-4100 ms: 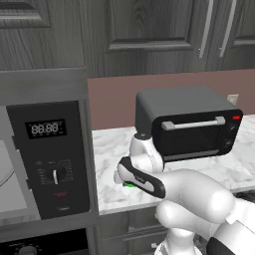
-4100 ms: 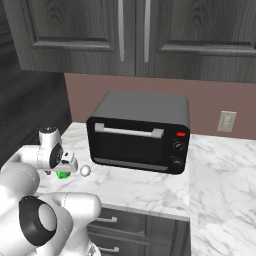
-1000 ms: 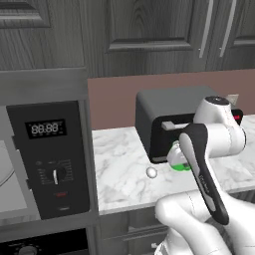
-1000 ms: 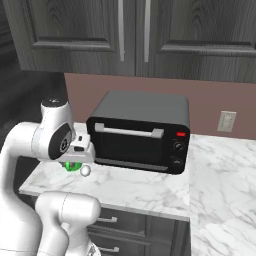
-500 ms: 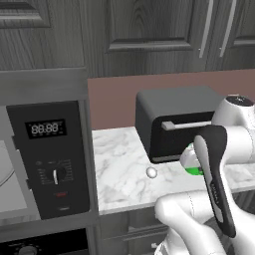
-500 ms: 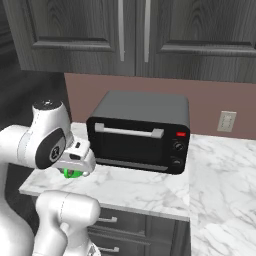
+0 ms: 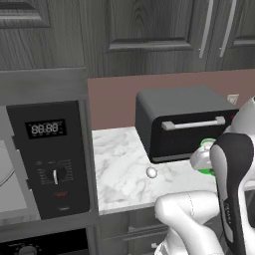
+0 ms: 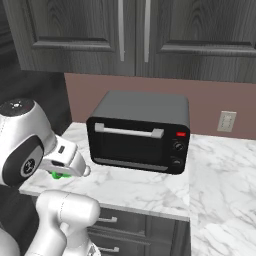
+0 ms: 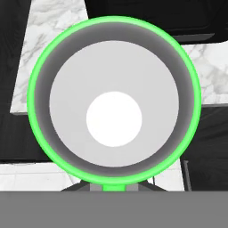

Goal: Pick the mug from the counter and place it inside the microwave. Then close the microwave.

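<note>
The microwave is built into the cabinet wall at the worktop's left end. Its door is out of frame, but the pale turntable shows at the far left, so the cavity seems to stand open to take the cup. The counter runs to the right from it, white-grey veined marble over dark drawers. A black boxy oven with a bar handle and a small red light sits toward the back edge. A small white ball lies mid-counter, just in front of the oven's left corner.

The gripper is clenched on the mug, holding it above the worktop in front of the black oven; this looks like the carry toward the microwave. The hand camera looks straight down into the cup, so it seems to be gripped by the handle with its mouth toward the hand. The mug is bright green outside with a thin green lip, a grey shaded inner wall and a pale round bottom.
</note>
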### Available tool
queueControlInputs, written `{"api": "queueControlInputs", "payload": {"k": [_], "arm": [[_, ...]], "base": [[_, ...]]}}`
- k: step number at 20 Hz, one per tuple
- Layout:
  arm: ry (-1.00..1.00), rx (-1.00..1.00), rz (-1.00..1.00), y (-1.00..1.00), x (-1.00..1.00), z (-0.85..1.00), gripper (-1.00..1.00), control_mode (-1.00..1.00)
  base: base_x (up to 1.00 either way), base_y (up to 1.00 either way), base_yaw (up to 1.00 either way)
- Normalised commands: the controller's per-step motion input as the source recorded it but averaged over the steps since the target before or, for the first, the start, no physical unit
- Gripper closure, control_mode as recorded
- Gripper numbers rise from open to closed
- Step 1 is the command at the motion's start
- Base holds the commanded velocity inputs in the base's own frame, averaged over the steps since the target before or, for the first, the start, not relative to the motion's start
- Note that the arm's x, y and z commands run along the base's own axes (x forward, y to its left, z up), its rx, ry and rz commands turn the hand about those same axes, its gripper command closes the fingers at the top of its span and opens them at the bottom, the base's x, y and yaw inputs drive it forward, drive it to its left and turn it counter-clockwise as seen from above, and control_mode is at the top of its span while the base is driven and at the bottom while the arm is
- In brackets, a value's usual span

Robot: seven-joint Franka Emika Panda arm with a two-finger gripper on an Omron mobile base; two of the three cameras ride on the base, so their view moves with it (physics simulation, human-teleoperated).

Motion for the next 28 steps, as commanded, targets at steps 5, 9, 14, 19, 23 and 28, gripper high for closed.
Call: {"api": "queueControlInputs", "payload": {"k": [5,9,14,19,23,28], "arm": [[-0.04,0.00,-0.01,0.02,-0.09,0.09,1.00,-1.00],[0.00,0.00,0.00,0.00,0.00,0.00,1.00,-1.00],[0.00,0.00,0.00,0.00,0.00,0.00,1.00,-1.00],[0.00,0.00,0.00,0.00,0.00,0.00,1.00,-1.00],[0.00,0.00,0.00,0.00,0.00,0.00,1.00,1.00],[0.00,0.00,0.00,0.00,0.00,0.00,1.00,1.00]], "base": [[0.00,0.00,0.00],[0.00,0.00,0.00],[0.00,0.00,0.00],[0.00,0.00,0.00],[-0.47,0.07,0.00],[-0.88,0.24,0.00]]}}
